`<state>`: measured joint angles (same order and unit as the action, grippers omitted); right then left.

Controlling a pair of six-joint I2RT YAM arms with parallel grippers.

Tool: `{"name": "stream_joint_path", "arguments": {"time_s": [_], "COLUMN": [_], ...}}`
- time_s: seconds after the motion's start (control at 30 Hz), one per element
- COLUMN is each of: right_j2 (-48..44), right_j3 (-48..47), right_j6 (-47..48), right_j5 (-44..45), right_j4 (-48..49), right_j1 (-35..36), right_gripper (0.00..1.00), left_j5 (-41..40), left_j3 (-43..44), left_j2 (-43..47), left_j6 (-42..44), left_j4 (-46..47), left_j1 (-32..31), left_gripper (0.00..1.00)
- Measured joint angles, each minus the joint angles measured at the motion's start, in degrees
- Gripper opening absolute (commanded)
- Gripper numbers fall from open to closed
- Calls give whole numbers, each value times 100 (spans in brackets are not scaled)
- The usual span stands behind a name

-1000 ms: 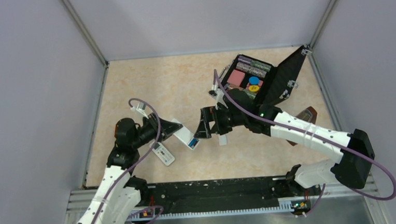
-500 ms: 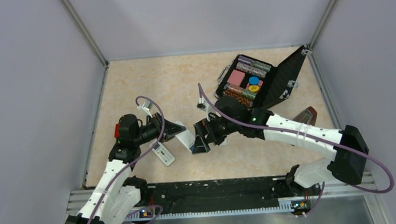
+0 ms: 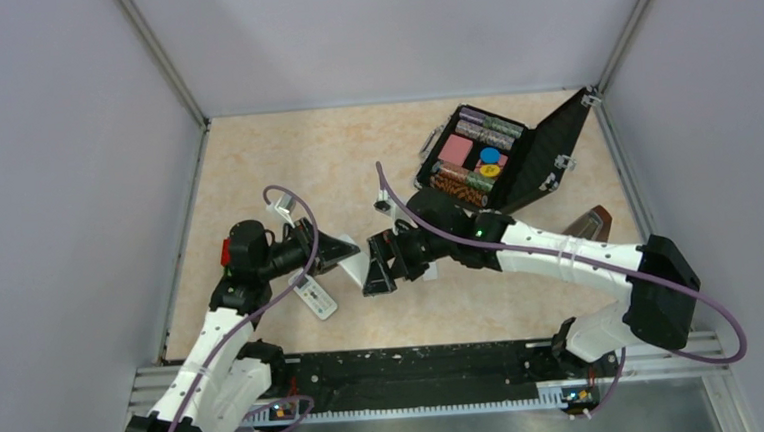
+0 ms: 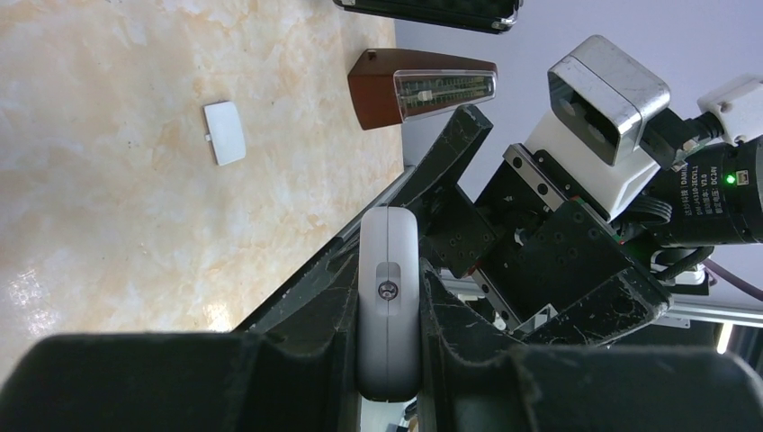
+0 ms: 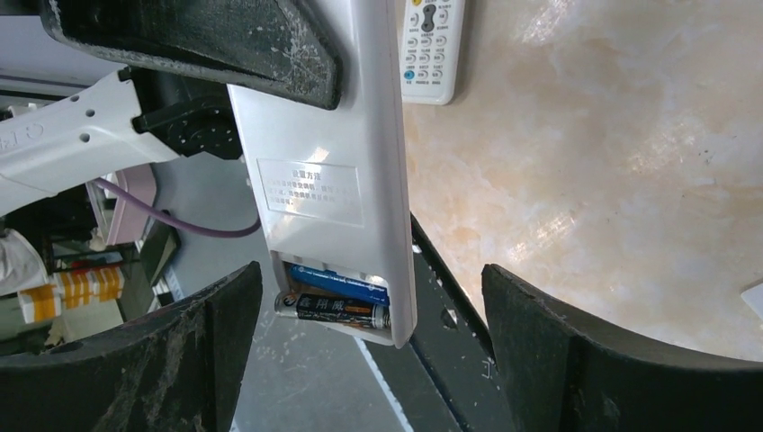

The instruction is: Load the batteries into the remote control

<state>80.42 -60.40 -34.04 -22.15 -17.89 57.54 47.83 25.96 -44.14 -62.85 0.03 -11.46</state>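
Observation:
My left gripper [image 3: 335, 251] is shut on the white remote control [image 3: 357, 268] and holds it above the table; it grips the remote edge-on in the left wrist view [image 4: 389, 261]. The right wrist view shows the remote's plain back [image 5: 324, 162] with its end compartment open. Two batteries lie in it, a blue one [image 5: 340, 284] and a black one [image 5: 342, 310]. My right gripper [image 3: 377, 276] is open, with a finger on each side of that open end [image 5: 371, 310], not touching it.
A second remote with a white face [image 3: 315, 297] lies on the table below the left gripper. A small white cover [image 4: 225, 132] lies on the table. An open black case of chips [image 3: 499, 154] stands at the back right, with a brown object [image 3: 589, 225] near the right wall.
My right arm has swung left and down toward the remote, and its open fingers now straddle the remote's open end. The left gripper shifted slightly, still holding the remote.

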Motion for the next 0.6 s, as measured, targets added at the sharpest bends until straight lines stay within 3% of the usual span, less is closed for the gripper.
{"name": "stream_joint_path", "arguments": {"time_s": [0.3, 0.47, 0.6], "right_j2": [-17, -184, -372], "right_j3": [192, 356, 459], "right_j6": [-136, -221, -271], "right_j5": [-42, -125, -181], "right_j4": [238, 332, 461], "right_j1": [0, 0, -2], "right_gripper": [83, 93, 92], "left_j5": [81, 125, 197], "left_j3": [0, 0, 0], "left_j2": [0, -2, -44], "left_j6": [4, 24, 68], "left_j4": [-2, 0, 22], "left_j1": [0, 0, 0], "left_gripper": [0, 0, 0]}}
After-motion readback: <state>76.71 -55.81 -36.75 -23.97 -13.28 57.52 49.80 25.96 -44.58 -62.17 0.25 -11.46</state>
